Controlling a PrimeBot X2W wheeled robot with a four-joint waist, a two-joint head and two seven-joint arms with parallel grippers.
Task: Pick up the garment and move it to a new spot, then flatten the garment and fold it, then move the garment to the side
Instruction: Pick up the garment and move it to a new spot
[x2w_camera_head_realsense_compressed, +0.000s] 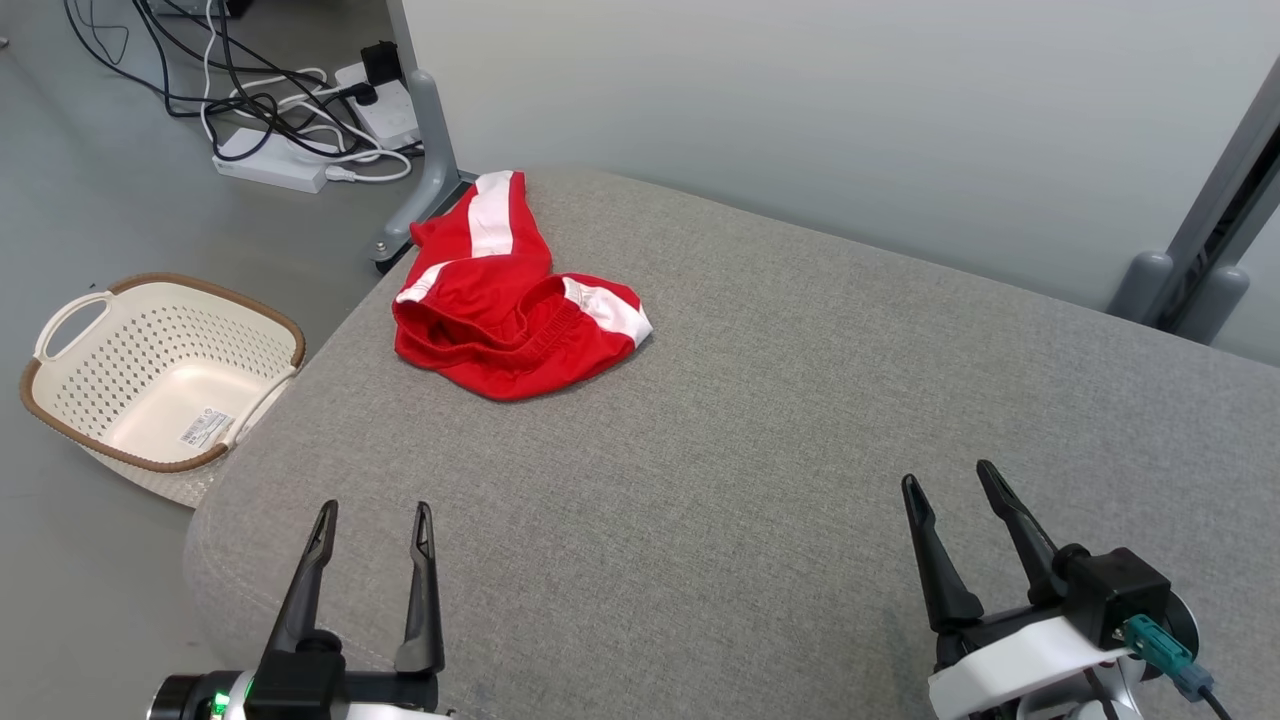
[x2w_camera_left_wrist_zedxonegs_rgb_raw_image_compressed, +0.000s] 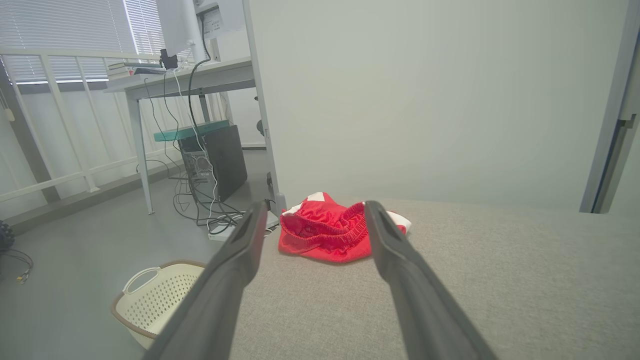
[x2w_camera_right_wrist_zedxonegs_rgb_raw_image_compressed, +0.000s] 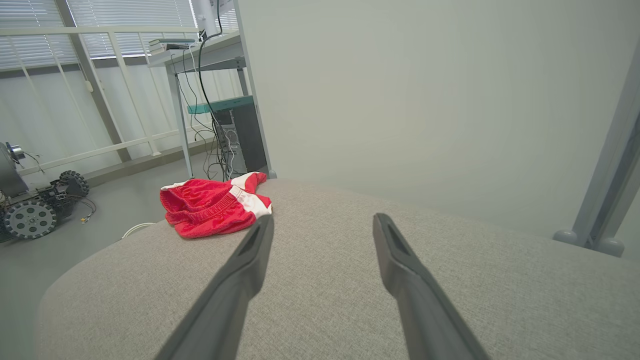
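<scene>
Plainly, the grey fabric-covered surface takes up most of the head view, its left edge rounded and its weave bare apart from the garment. These red shorts with white side stripes lie crumpled at the far left corner, waistband gaping, well apart from both claws. The left claw and the right claw hover over the near edge, each spread wide and holding nothing. Behind the surface stands a pale partition wall on grey feet. On the grey floor to the left sit a cream perforated basket with a brown rim and white power strips tangled with cables. The left wrist view adds a desk, a computer tower and window blinds.
</scene>
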